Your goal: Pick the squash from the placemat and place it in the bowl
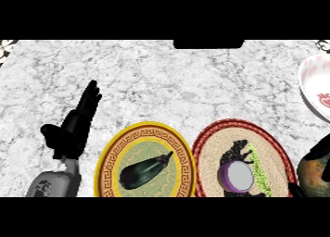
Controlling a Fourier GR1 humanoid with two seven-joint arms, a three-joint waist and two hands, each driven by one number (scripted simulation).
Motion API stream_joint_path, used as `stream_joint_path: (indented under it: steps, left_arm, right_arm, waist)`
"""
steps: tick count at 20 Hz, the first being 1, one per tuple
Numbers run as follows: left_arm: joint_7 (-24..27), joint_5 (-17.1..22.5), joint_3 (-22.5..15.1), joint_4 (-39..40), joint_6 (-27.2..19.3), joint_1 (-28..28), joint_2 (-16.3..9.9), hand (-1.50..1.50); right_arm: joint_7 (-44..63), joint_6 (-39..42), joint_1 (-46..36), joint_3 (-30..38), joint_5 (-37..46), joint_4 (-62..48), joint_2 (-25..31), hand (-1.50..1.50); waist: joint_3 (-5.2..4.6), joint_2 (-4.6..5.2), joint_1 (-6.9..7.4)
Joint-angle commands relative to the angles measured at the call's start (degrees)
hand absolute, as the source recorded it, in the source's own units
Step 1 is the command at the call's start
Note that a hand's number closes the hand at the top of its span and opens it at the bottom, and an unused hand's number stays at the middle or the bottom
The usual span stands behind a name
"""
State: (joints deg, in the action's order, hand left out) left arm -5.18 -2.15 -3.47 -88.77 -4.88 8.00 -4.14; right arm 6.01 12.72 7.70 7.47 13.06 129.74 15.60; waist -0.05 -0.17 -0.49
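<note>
On the desk [168, 83], an eggplant [146, 170] lies on the plate [110, 159] at 6 o'clock; an onion [237, 177] sits on the placemat [212, 139] just right; the bowl [317, 81] at 3 o'clock

Grey-white marbled counter [168, 78] fills the view, veined stone look, patterned black-and-white tile strip showing at the top left and top right corners. Dark rectangular block [209, 44] sits at the counter's far edge, centre-right. On the counter near the lower edge: yellow-rimmed round plate [107, 162] with a Greek-key border, left of centre; just beside it on the right a red-rimmed woven placemat [277, 152], rims nearly touching. White bowl [311, 88] with a red strawberry mark inside sits at the right edge, cut off by the frame, well apart from the plate and up-right of the placemat. Rest of the counter surface is plain marble, save for a dark round object at the bottom right and the black robot hands reaching in at both sides.
</note>
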Motion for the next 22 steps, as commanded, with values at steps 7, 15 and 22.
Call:
stream_joint_path:
  steps: [7, 15, 22]
  left_arm:
    - [1.2, 0.8, 1.4, -0.5, 2.3, -0.4, -1.7, 0.00]
    - [0.4, -0.5, 1.0, 2.3, 0.6, 2.0, 0.8, 0.00]
    - [-0.6, -0.1, 1.2, -0.8, 1.8, 0.1, -0.6, 0.00]
  right_arm:
    - [28.2, 2.1, -23.5, 12.0, -6.6, 0.0, 12.2, 1.50]
    - [31.2, 2.4, -32.4, 13.0, -4.7, -9.8, 16.7, 1.50]
    - [23.3, 4.3, -37.6, 11.5, 4.1, -28.9, 24.7, 1.50]
  waist:
    - [-0.03, 0.20, 0.95]
    - [0.03, 0.19, 0.55]
    - [0.04, 0.35, 1.46]
